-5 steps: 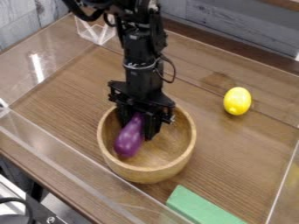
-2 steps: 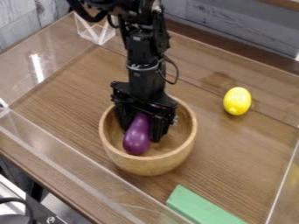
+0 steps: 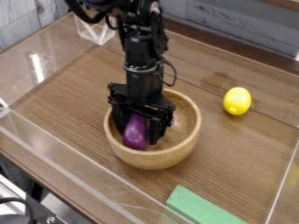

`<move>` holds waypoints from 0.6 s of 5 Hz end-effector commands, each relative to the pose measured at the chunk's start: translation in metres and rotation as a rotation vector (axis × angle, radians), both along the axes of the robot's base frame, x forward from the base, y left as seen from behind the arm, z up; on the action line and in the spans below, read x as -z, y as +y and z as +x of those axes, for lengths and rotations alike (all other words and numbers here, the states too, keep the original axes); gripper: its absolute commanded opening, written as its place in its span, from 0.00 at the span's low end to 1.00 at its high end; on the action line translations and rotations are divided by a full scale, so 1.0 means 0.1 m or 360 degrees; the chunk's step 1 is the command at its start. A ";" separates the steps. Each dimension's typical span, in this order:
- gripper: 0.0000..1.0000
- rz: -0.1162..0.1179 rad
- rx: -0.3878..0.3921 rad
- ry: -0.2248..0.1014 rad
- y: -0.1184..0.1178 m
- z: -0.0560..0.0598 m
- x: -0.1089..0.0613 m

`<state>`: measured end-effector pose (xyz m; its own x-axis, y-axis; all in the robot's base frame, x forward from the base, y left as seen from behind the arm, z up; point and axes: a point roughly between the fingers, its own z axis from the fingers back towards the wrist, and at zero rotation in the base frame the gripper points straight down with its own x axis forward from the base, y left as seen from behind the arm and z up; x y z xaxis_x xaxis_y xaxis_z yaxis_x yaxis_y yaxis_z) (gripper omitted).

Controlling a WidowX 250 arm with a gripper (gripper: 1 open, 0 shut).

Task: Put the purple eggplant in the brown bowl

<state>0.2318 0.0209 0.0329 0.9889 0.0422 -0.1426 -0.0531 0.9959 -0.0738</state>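
Note:
The brown bowl (image 3: pixel 184 147) sits on the wooden table at the centre of the camera view. The purple eggplant (image 3: pixel 136 133) lies inside it, towards the left wall. My gripper (image 3: pixel 142 124) points straight down into the bowl, directly over the eggplant, with its black fingers (image 3: pixel 119 120) spread apart on either side of it. The jaws stand open and no longer clamp the eggplant, though the fingertips and the eggplant's upper part are partly hidden behind the gripper body.
A yellow lemon (image 3: pixel 237 101) lies on the table to the right of the bowl. A green rectangular block (image 3: pixel 214 208) rests near the front edge. Clear plastic walls (image 3: pixel 47 66) border the table on the left and front.
The jaws have opened and let the eggplant go; it has settled lower into the bowl. The bowl has shifted slightly to the right. The arm has moved slightly to the left and down.

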 end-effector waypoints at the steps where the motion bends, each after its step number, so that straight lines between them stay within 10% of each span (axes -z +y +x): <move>1: 1.00 0.0005 0.0003 -0.0059 -0.02 0.01 -0.11; 3: 1.00 -0.0001 0.0005 -0.0032 -0.06 -0.05 -0.12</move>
<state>0.2204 0.0149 0.0332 0.9843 0.0353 -0.1730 -0.0496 0.9956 -0.0790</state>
